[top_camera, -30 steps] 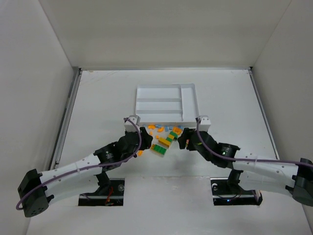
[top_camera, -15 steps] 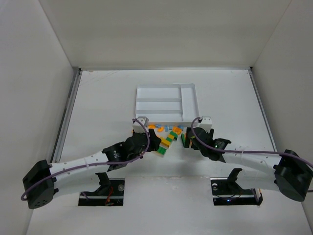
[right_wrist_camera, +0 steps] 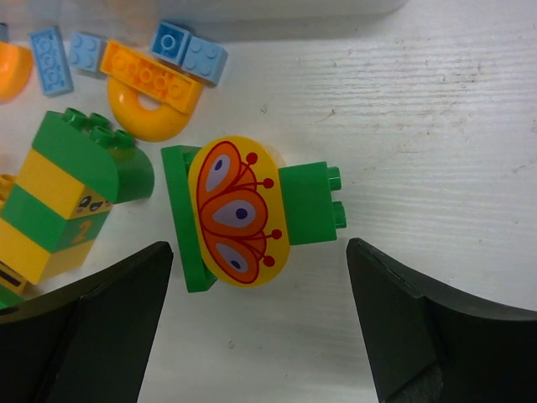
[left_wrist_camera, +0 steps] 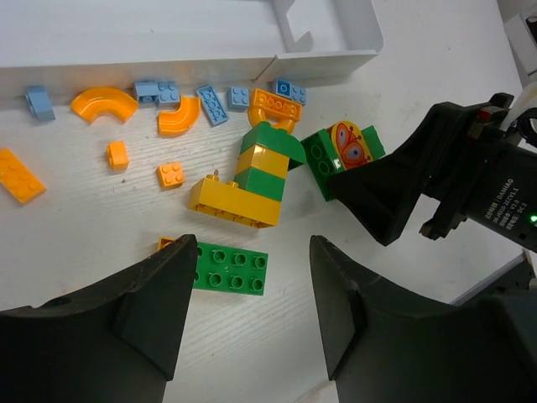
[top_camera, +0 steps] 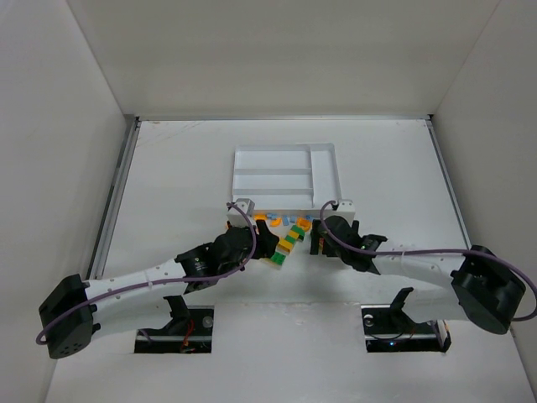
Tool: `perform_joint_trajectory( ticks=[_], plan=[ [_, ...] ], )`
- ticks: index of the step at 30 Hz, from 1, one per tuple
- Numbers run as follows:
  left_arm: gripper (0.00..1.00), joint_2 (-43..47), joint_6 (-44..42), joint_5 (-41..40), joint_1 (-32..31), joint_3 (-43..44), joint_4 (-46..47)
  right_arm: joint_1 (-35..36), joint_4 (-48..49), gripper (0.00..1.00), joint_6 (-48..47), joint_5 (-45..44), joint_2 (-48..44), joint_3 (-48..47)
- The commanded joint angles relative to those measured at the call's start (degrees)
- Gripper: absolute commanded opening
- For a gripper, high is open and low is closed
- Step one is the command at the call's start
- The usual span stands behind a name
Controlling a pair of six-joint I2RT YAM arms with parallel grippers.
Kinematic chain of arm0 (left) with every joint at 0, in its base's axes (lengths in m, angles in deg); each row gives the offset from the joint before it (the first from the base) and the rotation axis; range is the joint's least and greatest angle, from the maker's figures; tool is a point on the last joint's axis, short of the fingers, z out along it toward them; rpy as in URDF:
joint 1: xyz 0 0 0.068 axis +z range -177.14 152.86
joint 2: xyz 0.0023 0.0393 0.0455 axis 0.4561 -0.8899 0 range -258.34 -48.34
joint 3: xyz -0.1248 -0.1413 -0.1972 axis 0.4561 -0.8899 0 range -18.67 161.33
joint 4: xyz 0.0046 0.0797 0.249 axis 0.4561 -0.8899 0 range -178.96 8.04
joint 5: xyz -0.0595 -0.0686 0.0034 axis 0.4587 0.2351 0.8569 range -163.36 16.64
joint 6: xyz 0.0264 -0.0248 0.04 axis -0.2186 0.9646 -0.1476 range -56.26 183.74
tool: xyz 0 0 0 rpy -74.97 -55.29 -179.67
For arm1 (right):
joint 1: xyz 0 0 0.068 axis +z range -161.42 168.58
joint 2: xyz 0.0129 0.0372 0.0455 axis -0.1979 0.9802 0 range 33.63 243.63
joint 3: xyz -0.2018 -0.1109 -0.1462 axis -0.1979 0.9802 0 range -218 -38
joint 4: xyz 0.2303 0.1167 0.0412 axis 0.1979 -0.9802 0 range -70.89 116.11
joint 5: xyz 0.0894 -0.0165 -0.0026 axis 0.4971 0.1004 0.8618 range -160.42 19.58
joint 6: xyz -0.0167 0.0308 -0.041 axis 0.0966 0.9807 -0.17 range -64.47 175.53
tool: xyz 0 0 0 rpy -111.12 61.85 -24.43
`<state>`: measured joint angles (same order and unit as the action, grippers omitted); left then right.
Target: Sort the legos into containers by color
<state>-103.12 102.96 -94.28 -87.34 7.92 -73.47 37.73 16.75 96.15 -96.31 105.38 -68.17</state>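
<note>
The legos lie loose on the table in front of the white tray (top_camera: 339, 172), whose containers look empty. My left gripper (left_wrist_camera: 253, 249) is open above a flat green plate (left_wrist_camera: 231, 270), and its left finger covers one end of the plate. Just beyond stands a green-and-yellow stack (left_wrist_camera: 260, 168). My right gripper (right_wrist_camera: 258, 248) is wide open over a green piece with a yellow butterfly print (right_wrist_camera: 239, 210), and neither finger touches it. Orange arches (left_wrist_camera: 102, 102), small orange bricks (left_wrist_camera: 172, 174) and light blue bricks (left_wrist_camera: 214, 102) lie along the tray's wall (left_wrist_camera: 168, 59).
The two grippers (top_camera: 264, 243) (top_camera: 317, 238) face each other closely across the pile, and the right one's black finger (left_wrist_camera: 394, 189) shows in the left wrist view. An orange arch under an orange plate (right_wrist_camera: 151, 92) sits beside light blue bricks (right_wrist_camera: 189, 52).
Both grippers have opened wider. The left arm has pushed forward and to the right toward the pile, and the right arm has closed in on the butterfly piece.
</note>
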Motion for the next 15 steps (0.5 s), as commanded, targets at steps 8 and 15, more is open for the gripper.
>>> perform_joint_trajectory(
  ticks=[8,15],
  plan=[
    [0.61,1.0,4.5,4.4,1.5,0.2,3.9,-0.9,4.1,0.89,-1.2,-0.6,3.4,-2.0],
    [0.61,1.8,6.2,6.3,2.8,-1.2,5.6,-1.5,4.9,0.88,-2.3,-1.6,5.9,-3.3]
  ],
)
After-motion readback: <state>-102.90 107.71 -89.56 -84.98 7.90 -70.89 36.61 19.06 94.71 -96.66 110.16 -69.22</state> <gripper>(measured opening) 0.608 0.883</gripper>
